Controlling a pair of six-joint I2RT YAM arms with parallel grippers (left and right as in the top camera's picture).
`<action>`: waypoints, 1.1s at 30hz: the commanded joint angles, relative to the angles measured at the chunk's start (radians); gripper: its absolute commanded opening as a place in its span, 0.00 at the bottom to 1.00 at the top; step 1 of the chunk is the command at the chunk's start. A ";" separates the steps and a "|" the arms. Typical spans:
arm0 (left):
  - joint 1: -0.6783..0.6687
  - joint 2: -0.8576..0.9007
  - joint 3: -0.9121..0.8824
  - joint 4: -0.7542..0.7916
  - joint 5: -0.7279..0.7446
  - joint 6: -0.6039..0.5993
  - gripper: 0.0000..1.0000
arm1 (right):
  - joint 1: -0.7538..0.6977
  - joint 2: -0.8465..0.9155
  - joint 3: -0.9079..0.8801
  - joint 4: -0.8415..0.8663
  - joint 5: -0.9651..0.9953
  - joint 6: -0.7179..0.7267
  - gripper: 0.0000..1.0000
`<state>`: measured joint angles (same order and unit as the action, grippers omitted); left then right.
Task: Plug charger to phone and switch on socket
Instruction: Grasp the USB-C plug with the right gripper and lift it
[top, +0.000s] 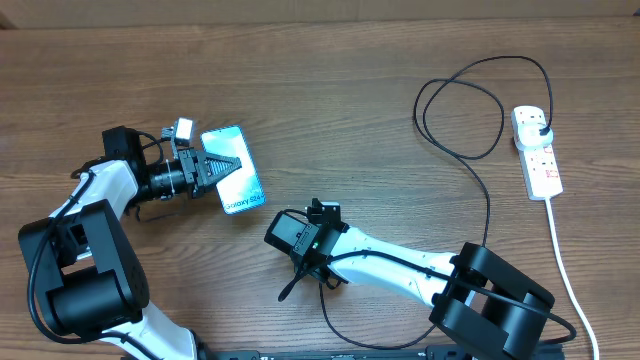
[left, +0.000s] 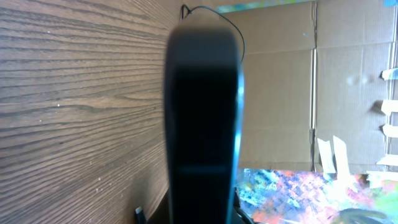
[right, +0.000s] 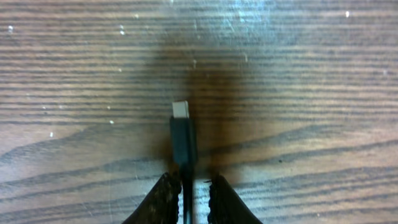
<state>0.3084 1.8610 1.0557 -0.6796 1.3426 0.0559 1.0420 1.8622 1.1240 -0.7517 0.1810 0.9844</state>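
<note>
Overhead only: you get the whole layout. The phone (top: 243, 190) is left of centre on the counter (top: 350, 90), teal screen up. Your left hand (top: 213, 165) is clenched on the phone's left end. The charger (top: 487, 200) has its white plug seated in the far end of the socket (top: 541, 170). Its cable loops across the far right, then runs near and left to your right hand (top: 298, 280), near centre. The socket lies at the far right, and its white cord (top: 566, 270) trails toward the near edge.

Left wrist only: the phone (left: 202, 124) shows edge-on as a dark, blurred slab down the middle. The cardboard wall (left: 348, 93) is at right, with a blurred multicoloured patch (left: 292, 186) below it.

Right wrist only: the silver plug tip (right: 180, 111) lies on the wood, pointing away. Your right hand (right: 188, 186) is closing on the black cable just behind the tip, with its fingers (right: 163, 200) on either side.

Count: two arms, one phone, one charger, one socket.

Surface: brown wood grain, with fine scratches and pale specks visible up close. Room: cardboard panels behind the counter.
</note>
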 joint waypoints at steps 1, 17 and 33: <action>-0.001 -0.024 0.000 0.003 0.094 0.015 0.04 | -0.003 -0.001 -0.006 0.015 0.054 0.006 0.20; -0.001 -0.024 0.000 0.003 0.118 0.007 0.04 | -0.003 0.000 -0.023 0.048 0.047 -0.048 0.04; 0.111 -0.025 0.000 -0.096 0.237 -0.026 0.04 | -0.182 -0.265 0.029 0.120 -0.587 -0.486 0.04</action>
<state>0.3813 1.8610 1.0550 -0.7582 1.5082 0.0292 0.9009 1.6958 1.1202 -0.6827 -0.1013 0.6918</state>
